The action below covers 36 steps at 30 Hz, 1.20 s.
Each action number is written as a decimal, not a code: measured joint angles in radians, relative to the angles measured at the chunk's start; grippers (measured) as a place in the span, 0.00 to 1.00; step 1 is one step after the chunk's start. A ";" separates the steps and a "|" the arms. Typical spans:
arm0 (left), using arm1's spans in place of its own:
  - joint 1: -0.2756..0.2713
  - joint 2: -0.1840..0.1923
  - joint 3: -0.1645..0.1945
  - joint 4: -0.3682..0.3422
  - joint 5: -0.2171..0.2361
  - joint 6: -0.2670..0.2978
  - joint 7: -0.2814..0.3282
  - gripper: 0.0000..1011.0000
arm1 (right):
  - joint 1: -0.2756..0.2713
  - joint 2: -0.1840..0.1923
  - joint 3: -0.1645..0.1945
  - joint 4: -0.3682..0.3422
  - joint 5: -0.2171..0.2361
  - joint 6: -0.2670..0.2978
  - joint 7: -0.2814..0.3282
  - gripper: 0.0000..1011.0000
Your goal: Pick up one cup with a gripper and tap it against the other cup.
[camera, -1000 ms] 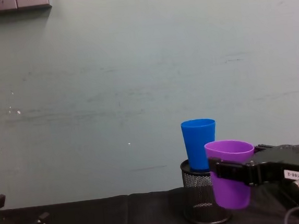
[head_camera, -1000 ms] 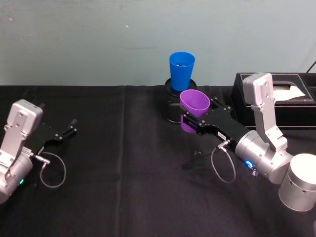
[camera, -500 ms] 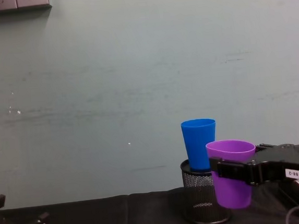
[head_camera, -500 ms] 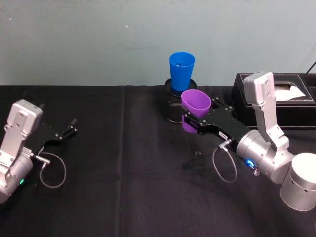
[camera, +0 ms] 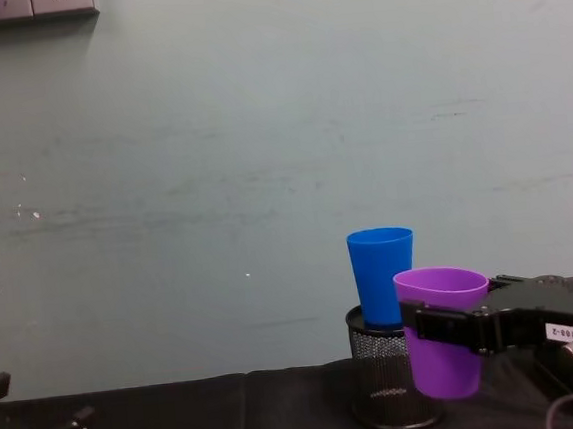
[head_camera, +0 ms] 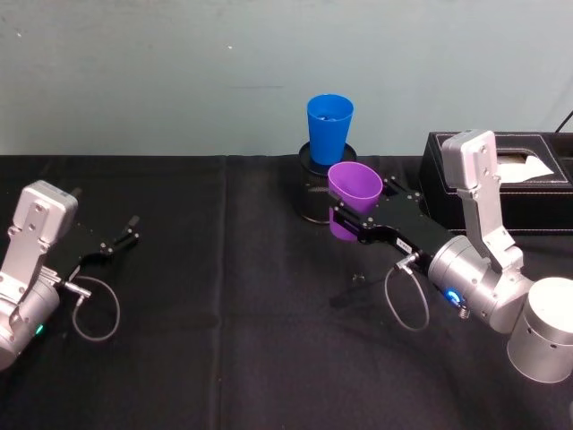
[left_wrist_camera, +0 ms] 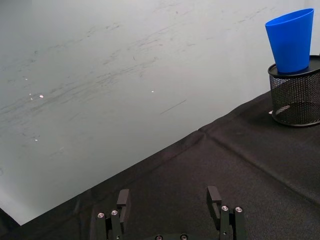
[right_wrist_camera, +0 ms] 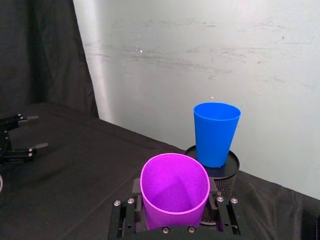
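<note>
**Purple cup held up just beside the blue one**

The right pincer (head_camera: 345, 221) reaches in over the black-clothed bench (head_camera: 224, 340) from the right. Its flat black fingers (right_wrist_camera: 216, 204) are closed against the two sides of the purple cup (head_camera: 352, 193), gripping it around the middle. In the chest view the cup is clear of the bench, mouth up and close to upright.

The blue cup (head_camera: 329, 125) stands upright on top of a black mesh pen holder (camera: 381, 382) at the back of the bench, by the pale wall. The purple cup hangs on the near side of that holder and a little to its right, with its rim lower than the blue cup's rim. The two cups are just beside each other, but I cannot tell whether they touch.

Behind the right arm, a black box (head_camera: 501, 175) with a white tissue poking out sits at the bench's far right.

The left pincer (head_camera: 121, 240) lies low on the left side, well apart from the cups. Its fingers (left_wrist_camera: 214, 196) are spread wide with nothing between them.
</note>
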 joint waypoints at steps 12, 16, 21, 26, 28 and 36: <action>0.000 0.000 0.000 0.000 0.000 0.000 0.000 0.99 | 0.000 0.000 0.000 0.001 0.000 -0.001 0.000 0.72; 0.000 0.000 0.000 0.000 0.000 0.000 0.000 0.99 | 0.000 0.000 0.000 0.001 0.000 -0.001 0.000 0.72; 0.000 0.000 0.000 0.000 0.000 0.000 0.000 0.99 | 0.000 0.000 0.000 0.001 0.000 -0.002 0.000 0.72; 0.000 0.000 0.000 0.000 0.000 0.000 0.000 0.99 | 0.000 0.000 0.000 0.001 0.000 -0.002 0.000 0.72; 0.000 0.000 0.000 0.000 0.000 0.000 0.000 0.99 | 0.000 0.000 0.000 0.001 0.000 -0.002 0.000 0.72; 0.000 0.000 0.000 0.000 0.000 0.000 0.000 0.99 | 0.000 0.000 0.000 0.001 0.000 -0.002 0.000 0.72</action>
